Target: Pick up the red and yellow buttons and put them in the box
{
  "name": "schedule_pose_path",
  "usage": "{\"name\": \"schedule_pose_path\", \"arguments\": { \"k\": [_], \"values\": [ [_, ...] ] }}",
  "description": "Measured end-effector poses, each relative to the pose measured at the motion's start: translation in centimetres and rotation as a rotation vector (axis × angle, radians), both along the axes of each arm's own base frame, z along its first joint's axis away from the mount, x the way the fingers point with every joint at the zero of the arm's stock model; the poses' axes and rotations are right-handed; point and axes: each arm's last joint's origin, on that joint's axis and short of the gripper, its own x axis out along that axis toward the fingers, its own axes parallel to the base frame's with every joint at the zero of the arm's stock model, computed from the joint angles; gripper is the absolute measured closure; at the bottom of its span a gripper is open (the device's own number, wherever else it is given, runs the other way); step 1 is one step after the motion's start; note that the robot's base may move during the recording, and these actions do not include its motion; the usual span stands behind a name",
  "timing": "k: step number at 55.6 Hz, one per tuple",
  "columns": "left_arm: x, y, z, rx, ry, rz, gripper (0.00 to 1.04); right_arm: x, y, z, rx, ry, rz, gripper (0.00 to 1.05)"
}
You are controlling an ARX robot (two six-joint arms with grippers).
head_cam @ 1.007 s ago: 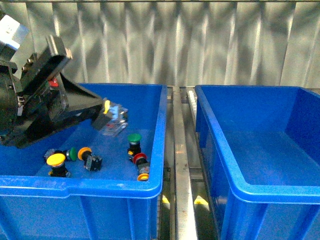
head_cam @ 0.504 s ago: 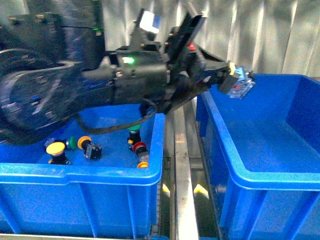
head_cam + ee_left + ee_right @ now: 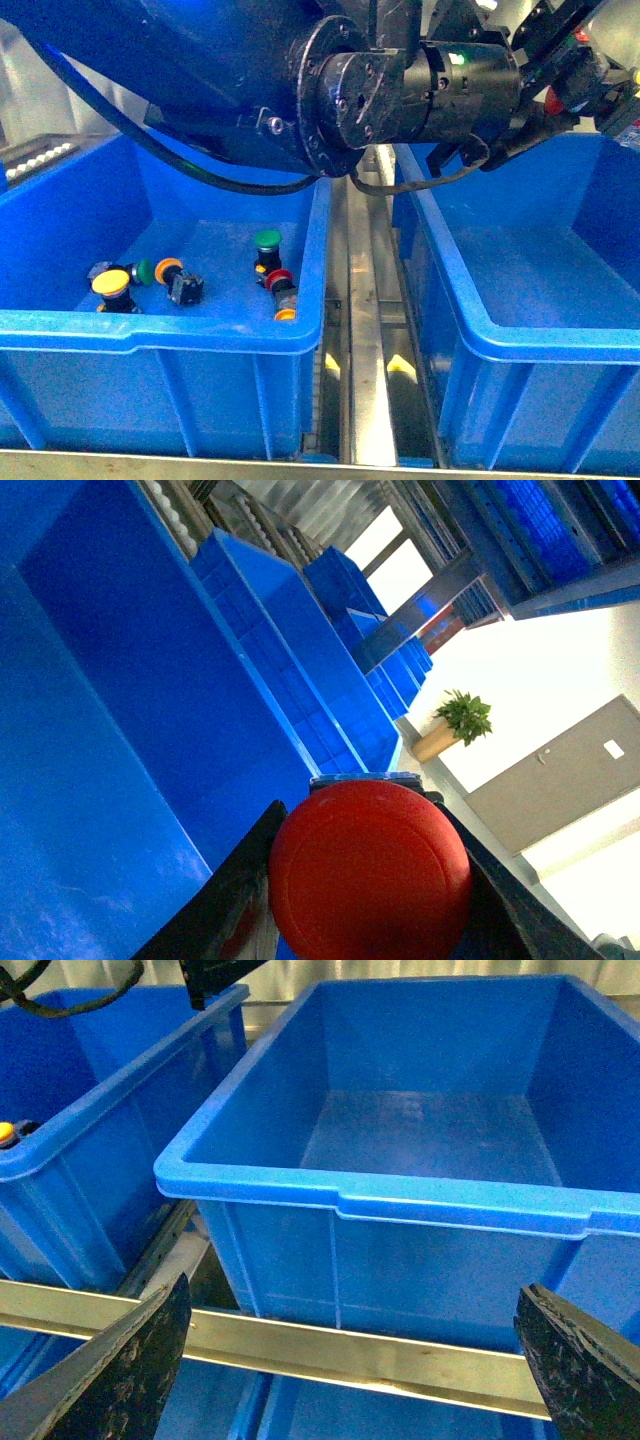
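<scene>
My left gripper (image 3: 612, 105) is high at the far right, above the empty right blue box (image 3: 520, 345). It is shut on a red button: the round red cap (image 3: 370, 875) fills the gap between the black fingers (image 3: 225, 895). The left blue bin (image 3: 150, 335) holds a yellow button (image 3: 110, 285), a yellow-orange one on its side (image 3: 170, 270), a red one (image 3: 279, 280) and a small yellow cap (image 3: 286, 314). My right gripper (image 3: 350, 1360) is open and empty, low in front of the right box (image 3: 380, 1200).
Two green-capped buttons (image 3: 266, 240) (image 3: 143, 272) lie in the left bin. A metal rail (image 3: 365, 340) runs between the two bins. My left arm's dark body (image 3: 380, 90) spans the top of the front view, above both bins.
My left arm has swung from the left bin to the right with the button, and its gripper now hangs over the far side of the right box.
</scene>
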Motion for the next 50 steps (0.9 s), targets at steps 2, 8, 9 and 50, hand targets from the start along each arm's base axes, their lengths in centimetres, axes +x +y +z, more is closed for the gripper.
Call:
{"name": "schedule_pose_path", "arguments": {
  "k": [2,8,9,50],
  "values": [
    [-0.1,-0.3,-0.1,0.002,-0.003,-0.016,0.72,0.0,0.0,0.0,0.0,0.0,0.0,0.07],
    [-0.3,-0.7,-0.1,0.002,-0.007,-0.03,0.72,0.1,0.0,0.2,-0.018,-0.033,-0.037,0.07],
    [-0.3,-0.8,0.0,0.002,-0.007,-0.032,0.72,0.2,0.1,0.3,-0.035,-0.046,-0.053,0.07],
    [-1.0,-0.7,0.9,0.018,-0.05,-0.039,0.72,11.8,-10.9,11.5,1.405,-0.306,-0.429,0.07]
  ]
}}
